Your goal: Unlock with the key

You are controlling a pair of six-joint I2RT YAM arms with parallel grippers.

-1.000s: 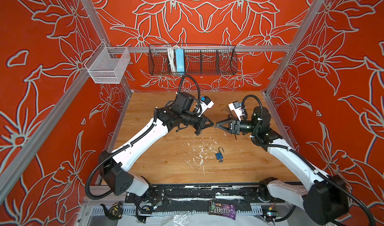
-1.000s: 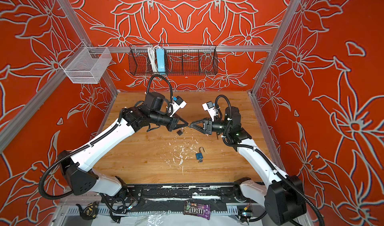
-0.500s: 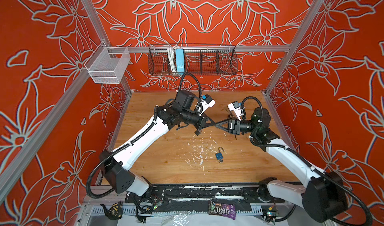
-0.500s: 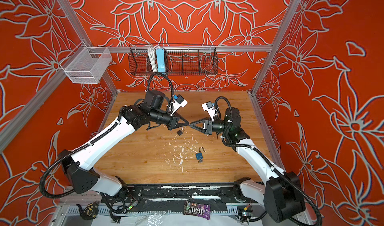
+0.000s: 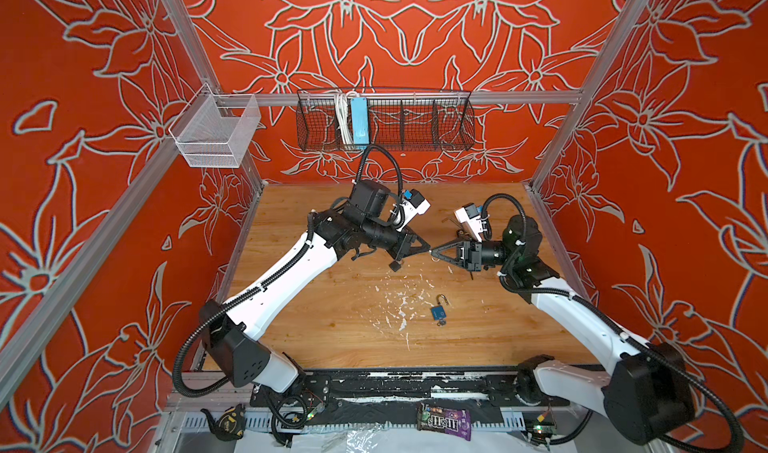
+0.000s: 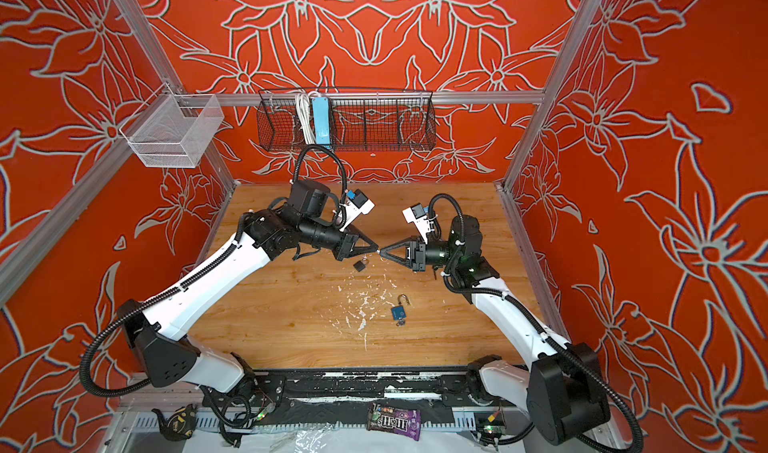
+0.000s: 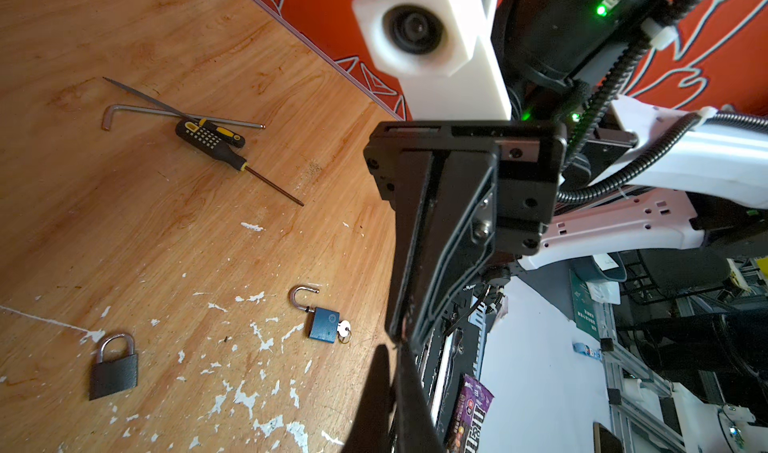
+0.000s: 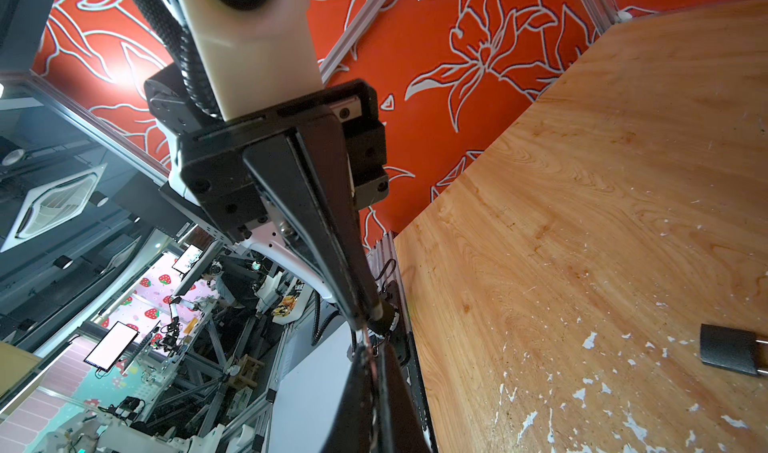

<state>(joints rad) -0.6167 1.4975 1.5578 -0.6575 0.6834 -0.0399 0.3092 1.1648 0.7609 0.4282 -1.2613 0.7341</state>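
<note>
One blue padlock (image 5: 439,313) flat, shackle (image 5: 444,300) pointing rearward, key (image 5: 440,323) nearward

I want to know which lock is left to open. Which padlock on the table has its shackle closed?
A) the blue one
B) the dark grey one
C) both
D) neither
B: in the left wrist view the dark grey padlock has its shackle seated in the body, while the blue padlock lies with its shackle swung open and a key in it.
</note>
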